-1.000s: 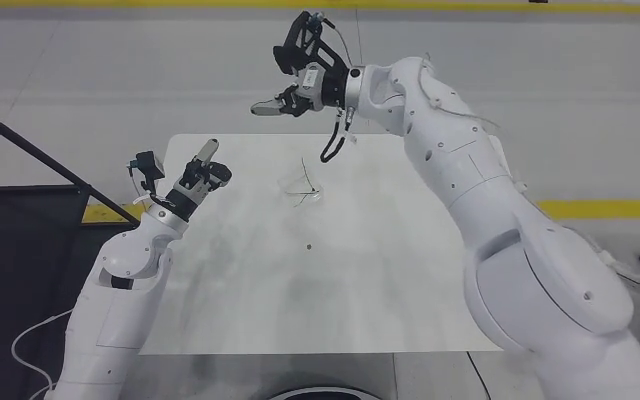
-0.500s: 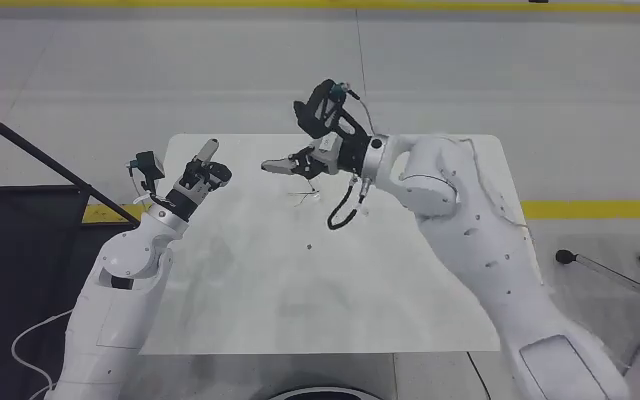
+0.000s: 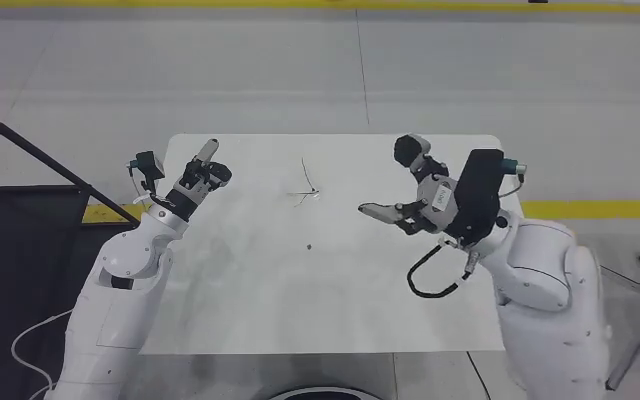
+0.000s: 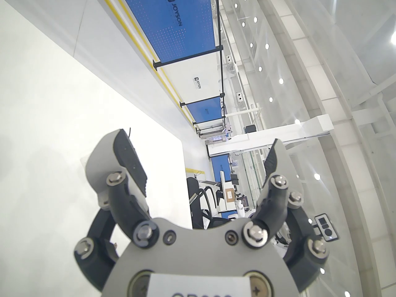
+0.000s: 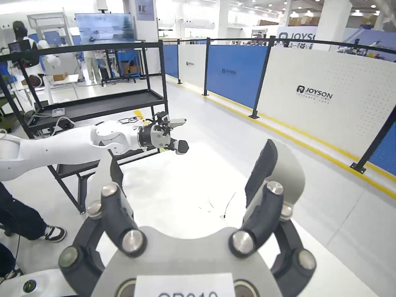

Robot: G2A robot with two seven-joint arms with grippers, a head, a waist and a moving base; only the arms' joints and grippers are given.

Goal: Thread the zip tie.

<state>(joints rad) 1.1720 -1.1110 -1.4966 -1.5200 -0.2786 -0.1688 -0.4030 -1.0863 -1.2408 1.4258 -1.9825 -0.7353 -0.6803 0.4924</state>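
The zip tie (image 3: 308, 188) lies loose on the tabletop (image 3: 250, 300), near the middle of the far edge, and neither arm has it. The right gripper (image 3: 385, 213) hangs over the right half of the tabletop with its jaws spread and empty, well apart from the tie. The left gripper (image 3: 213, 160) sits by the far left corner, likewise spread wide and empty.

The step in hand looks like the pick-up. The strap is thin and lies almost flat, so the fingers should come down straddling it crosswise and close right at the surface, near one end, not mid-span. That leaves the tail free to be fed. The other gripper should then pinch close behind the head, so that the slot stays steady and faces the tail squarely.

A second ago the right gripper was out past the far edge. Half a second ago it hovered high above the tie. It has since drawn back toward the right edge with nothing taken. The left arm has not moved, and the tie lies about where it was.
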